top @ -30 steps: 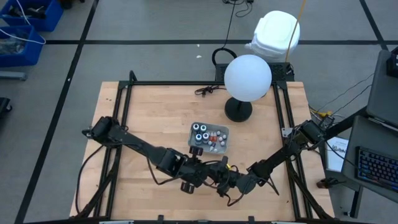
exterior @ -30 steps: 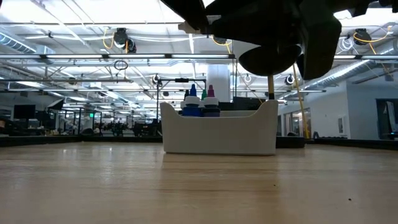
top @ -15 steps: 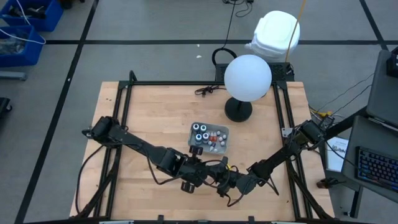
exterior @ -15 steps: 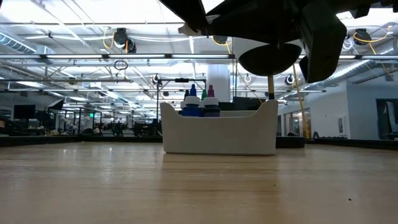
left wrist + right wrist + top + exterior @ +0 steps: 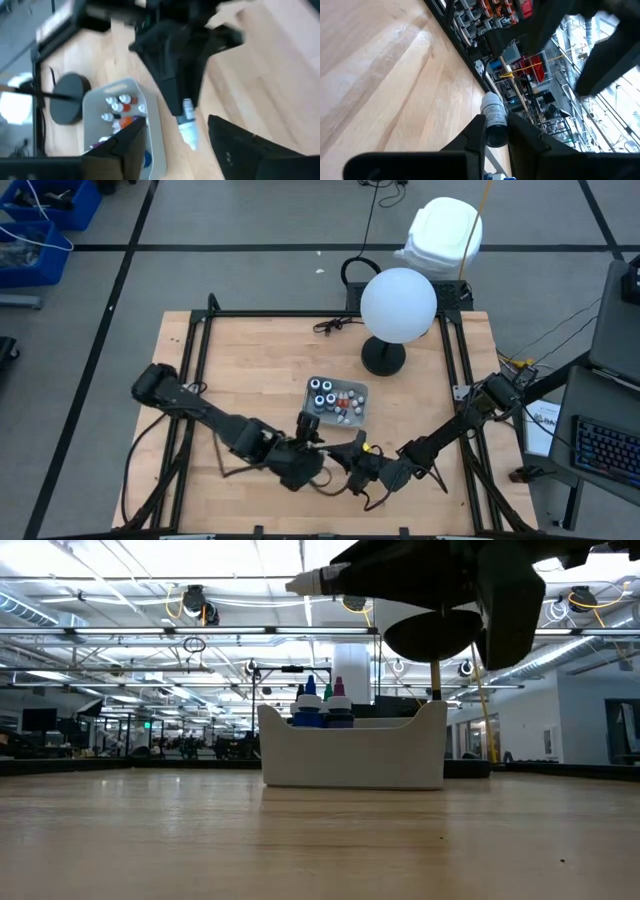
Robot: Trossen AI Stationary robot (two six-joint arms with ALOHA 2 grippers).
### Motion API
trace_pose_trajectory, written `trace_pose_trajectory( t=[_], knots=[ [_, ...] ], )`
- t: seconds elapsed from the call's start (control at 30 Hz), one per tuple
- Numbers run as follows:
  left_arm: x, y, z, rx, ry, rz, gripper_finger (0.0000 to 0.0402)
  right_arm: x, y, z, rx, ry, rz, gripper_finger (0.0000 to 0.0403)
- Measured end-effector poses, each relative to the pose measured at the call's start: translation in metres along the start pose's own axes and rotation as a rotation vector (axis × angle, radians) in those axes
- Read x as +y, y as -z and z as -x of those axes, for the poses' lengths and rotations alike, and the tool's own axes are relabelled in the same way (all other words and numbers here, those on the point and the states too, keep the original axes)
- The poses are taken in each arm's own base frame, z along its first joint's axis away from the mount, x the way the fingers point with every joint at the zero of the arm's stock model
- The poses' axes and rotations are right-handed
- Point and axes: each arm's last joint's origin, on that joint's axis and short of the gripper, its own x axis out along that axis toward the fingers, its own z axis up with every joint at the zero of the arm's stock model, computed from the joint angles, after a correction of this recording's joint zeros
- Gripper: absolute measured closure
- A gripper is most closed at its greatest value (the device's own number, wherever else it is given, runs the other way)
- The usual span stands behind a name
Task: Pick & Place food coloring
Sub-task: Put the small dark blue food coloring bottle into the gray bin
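Two grippers meet near the tabletop's (image 5: 240, 360) front edge. Right gripper (image 5: 495, 131) jaws clamp one white-capped dropper bottle (image 5: 188, 122); left gripper (image 5: 308, 442) jaws stand open beside it. Remaining bottles sit in the tray (image 5: 360, 393) mid-tabletop.

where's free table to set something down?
Bare wood: the whole left part of the table, and the right strip between lamp base and the frame. Crowded: centre front, where the tray and both grippers, left and right, cluster.

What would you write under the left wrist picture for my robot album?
The right gripper holds a small white-capped dropper bottle above the wooden table, beside the tray of food coloring.
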Motion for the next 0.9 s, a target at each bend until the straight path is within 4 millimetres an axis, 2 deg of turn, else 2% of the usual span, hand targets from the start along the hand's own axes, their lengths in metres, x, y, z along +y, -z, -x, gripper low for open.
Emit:
trace_pose_trajectory(
  t=[0.13, 0.27, 0.57, 0.7, 0.9],
  knots=[
    [-0.004, -0.004, 0.029, -0.073, 0.013, -0.032, 0.0155, -0.005, -0.007, 0.004, -0.052, 0.027, -0.064, 0.0352],
    [-0.021, -0.004, 0.04, -0.089, -0.009, -0.134, 0.0141, -0.014, -0.023, 0.014, -0.222, 0.041, -0.164, 0.0352],
    [-0.07, -0.011, 0.052, -0.14, -0.199, -0.43, 0.0175, -0.04, -0.043, 0.04, -0.46, -0.037, -0.432, 0.0352],
    [-0.078, -0.023, 0.055, -0.233, -0.268, -0.493, 0.0188, -0.048, -0.045, 0.04, -0.538, -0.109, -0.57, 0.0349],
    [-0.079, -0.032, 0.054, -0.277, -0.315, -0.587, 0.0191, -0.049, -0.042, 0.037, -0.542, -0.169, -0.634, 0.0348]
  ],
)
